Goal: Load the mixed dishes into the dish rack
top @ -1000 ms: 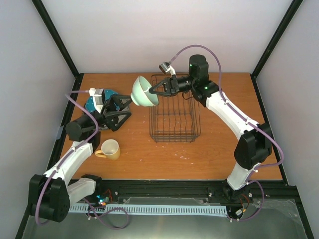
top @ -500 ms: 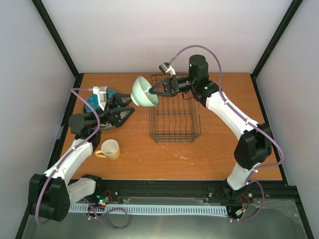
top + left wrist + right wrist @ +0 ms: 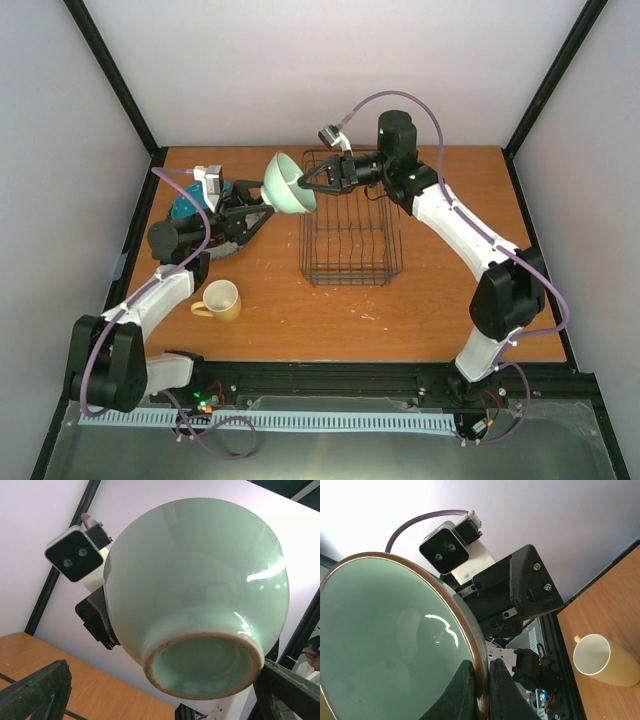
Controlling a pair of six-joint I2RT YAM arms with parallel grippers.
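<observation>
Before left pincer (image 3: 256, 222), pale green bowl (image 3: 289, 184)

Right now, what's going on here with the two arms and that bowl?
The right gripper is shut on the rim of the pale green bowl, holding it in the air, tipped on its side, just left of the dish rack. The left gripper is wide open and aimed at the bowl's foot, not gripping it; this may be a handover. The yellow mug sits on the table, and a blue dotted plate shows partly under the left arm.

blue plate (image 3: 182, 207) mostly behind left arm (image 3: 160, 290), bowl (image 3: 390, 645) cropped in right wrist view
</observation>
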